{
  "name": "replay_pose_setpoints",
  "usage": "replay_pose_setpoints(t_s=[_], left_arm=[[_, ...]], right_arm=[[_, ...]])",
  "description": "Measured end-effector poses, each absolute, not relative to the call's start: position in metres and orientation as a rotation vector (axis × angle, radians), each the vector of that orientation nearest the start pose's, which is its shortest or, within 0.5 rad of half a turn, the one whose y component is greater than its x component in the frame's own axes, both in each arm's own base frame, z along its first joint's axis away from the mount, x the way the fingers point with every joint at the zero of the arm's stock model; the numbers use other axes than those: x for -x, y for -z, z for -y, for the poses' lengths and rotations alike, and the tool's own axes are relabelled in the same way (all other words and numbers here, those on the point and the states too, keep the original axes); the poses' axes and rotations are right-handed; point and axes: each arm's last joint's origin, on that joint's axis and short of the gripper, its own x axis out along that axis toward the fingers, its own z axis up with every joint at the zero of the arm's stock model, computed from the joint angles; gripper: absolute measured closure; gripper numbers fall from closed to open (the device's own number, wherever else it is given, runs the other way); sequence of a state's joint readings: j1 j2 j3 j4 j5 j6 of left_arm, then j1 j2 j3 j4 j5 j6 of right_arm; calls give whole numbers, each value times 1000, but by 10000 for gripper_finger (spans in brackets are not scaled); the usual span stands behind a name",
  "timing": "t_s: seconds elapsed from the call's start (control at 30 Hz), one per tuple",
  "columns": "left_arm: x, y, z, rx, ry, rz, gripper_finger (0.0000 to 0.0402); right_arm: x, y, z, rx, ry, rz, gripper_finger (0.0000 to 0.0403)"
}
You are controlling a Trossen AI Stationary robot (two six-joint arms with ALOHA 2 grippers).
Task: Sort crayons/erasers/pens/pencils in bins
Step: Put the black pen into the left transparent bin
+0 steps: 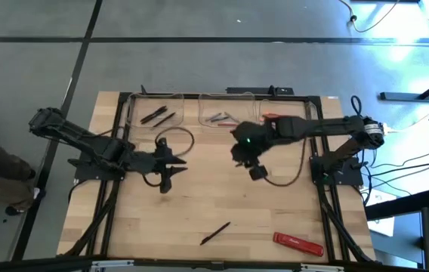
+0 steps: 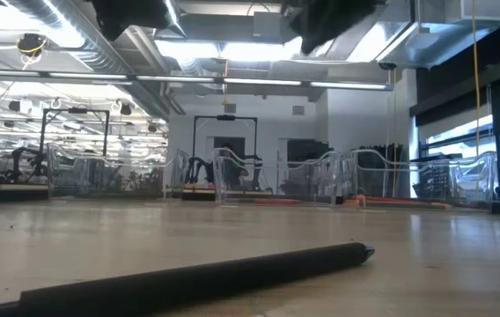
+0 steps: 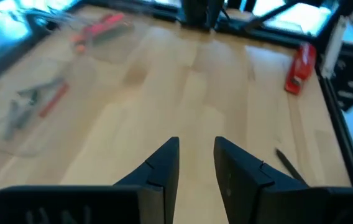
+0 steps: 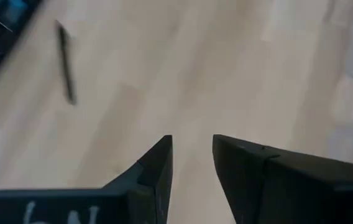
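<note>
Lying diagonally on the table's near middle, the loose pen (image 1: 215, 233) points far-right; three more sit in the far-left bin (image 1: 154, 115). Left gripper (image 1: 175, 164) and right gripper (image 1: 254, 169) hover, fingers apart, empty.

1. You get even, bright light on the wooden table (image 1: 222, 196) from above, with only soft, short shadows under the arms.
2. Beyond the table's far edge, the low view shows ceiling strip lights (image 2: 259, 48) glaring white.
3. The black pen (image 2: 232, 273) nearest the low camera is fairly sharp, with clear edges.
4. Both wrist views are blurred; beside the table, windows cast a blue glare.
</note>
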State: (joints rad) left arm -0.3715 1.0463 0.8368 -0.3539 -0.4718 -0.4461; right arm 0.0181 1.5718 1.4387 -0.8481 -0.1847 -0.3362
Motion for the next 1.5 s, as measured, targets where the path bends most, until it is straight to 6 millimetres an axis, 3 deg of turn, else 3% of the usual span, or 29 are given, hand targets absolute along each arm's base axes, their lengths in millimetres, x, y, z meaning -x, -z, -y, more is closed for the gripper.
replay_pose_setpoints(t_s=[0.23, 0.47, 0.63, 0.8, 1.0, 1.17, 1.5], left_arm=[[-216, -269, 101, 155, -115, -574, 309], [-222, -242, 137, 177, -13, -714, 309], [-235, -267, 161, 163, 33, -798, 309], [-250, -294, 173, 167, -38, -980, 309], [-281, -296, 195, 344, -80, -1116, 309], [-302, -277, 215, 423, -162, -1156, 309], [-327, -229, 252, 450, -231, -1113, 309]], right_arm=[[-304, -340, -53, 144, -309, -856, 286], [-284, -357, -73, 36, -285, -815, 286], [-276, -362, -85, 18, -312, -809, 286], [-270, -363, -96, 36, -356, -805, 286], [-257, -368, -108, 86, -433, -800, 286], [-238, -377, -113, 147, -606, -782, 286], [-205, -395, -122, 165, -712, -705, 286]])
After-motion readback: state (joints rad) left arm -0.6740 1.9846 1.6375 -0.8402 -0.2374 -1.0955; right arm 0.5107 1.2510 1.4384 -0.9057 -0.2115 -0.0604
